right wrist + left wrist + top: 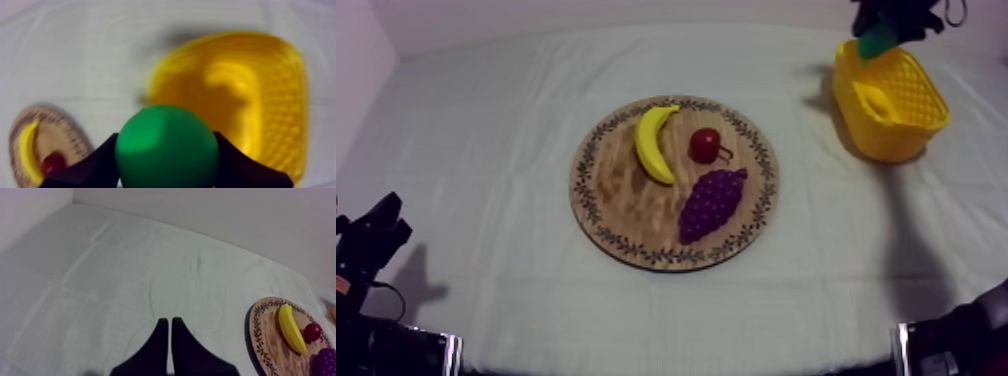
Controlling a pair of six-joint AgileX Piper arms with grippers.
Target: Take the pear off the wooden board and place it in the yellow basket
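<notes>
A green pear (166, 147) hangs in the air, held between the black fingers of my right gripper (166, 160), beside and above the yellow basket (270, 90). From above, the pear (877, 40) and right gripper (884, 25) hover over the far rim of the basket (906, 130) at the table's right back. The round wooden board (626, 215) lies mid-table. My left gripper (170, 333) rests with its fingers together as a narrow wedge over bare cloth; in the top view it sits low at the left (371, 235).
On the board lie a banana (654, 142), a small red fruit (705, 145) and a bunch of purple grapes (712, 203). The basket is empty. Grey-white cloth covers the table.
</notes>
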